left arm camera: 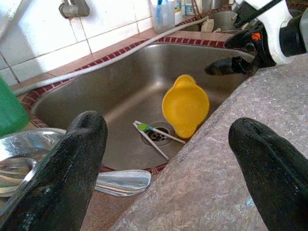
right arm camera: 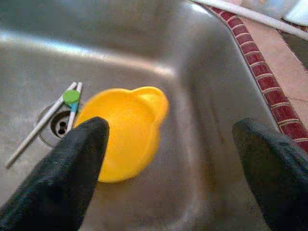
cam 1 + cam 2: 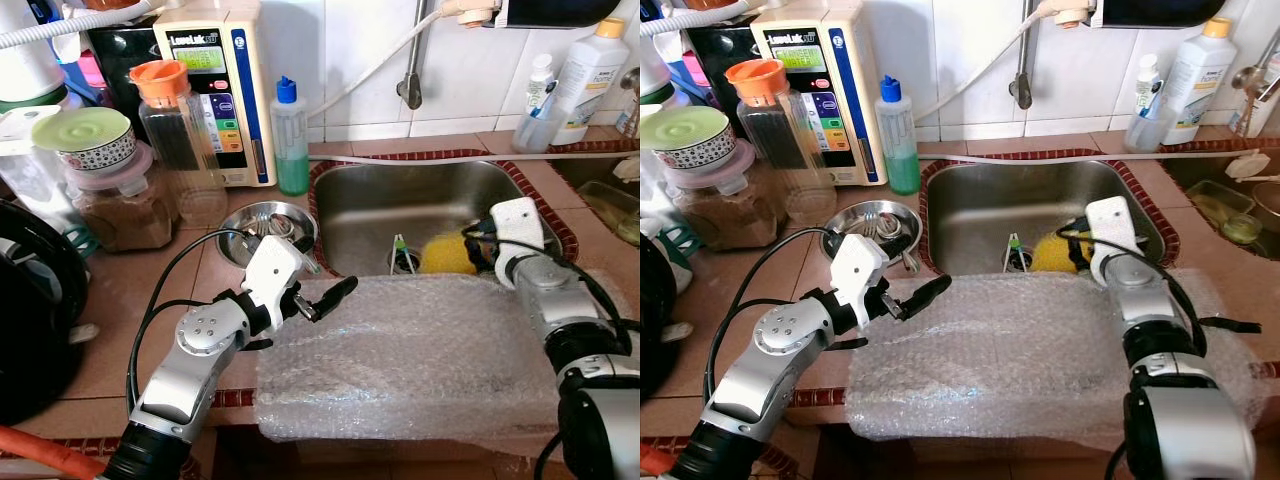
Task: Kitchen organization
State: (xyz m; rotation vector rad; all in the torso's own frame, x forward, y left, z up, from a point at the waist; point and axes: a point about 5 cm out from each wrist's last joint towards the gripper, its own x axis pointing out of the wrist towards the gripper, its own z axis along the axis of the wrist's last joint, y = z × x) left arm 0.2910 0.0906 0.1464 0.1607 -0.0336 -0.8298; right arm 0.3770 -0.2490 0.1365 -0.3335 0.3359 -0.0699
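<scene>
Right wrist view, right gripper (image 2: pixel 168 159) spread over yellow bowl (image 2: pixel 126 129) in sink (image 3: pixel 420 205), left gripper (image 1: pixel 171 166) spread above bubble wrap (image 3: pixel 420 350)

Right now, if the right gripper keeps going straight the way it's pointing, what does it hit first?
Most likely the yellow bowl lying in the sink. The open right gripper points down into the basin just beside it, so it may meet the sink floor instead; depth is unclear.

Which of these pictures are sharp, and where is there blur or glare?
Eye views: sharp and evenly lit, with mild sheen on the bubble wrap. Left wrist view: the sink is clear, the near black fingers soft. Right wrist view: blurred throughout, the yellow cup smeared, a bright streak on the steel.
</scene>
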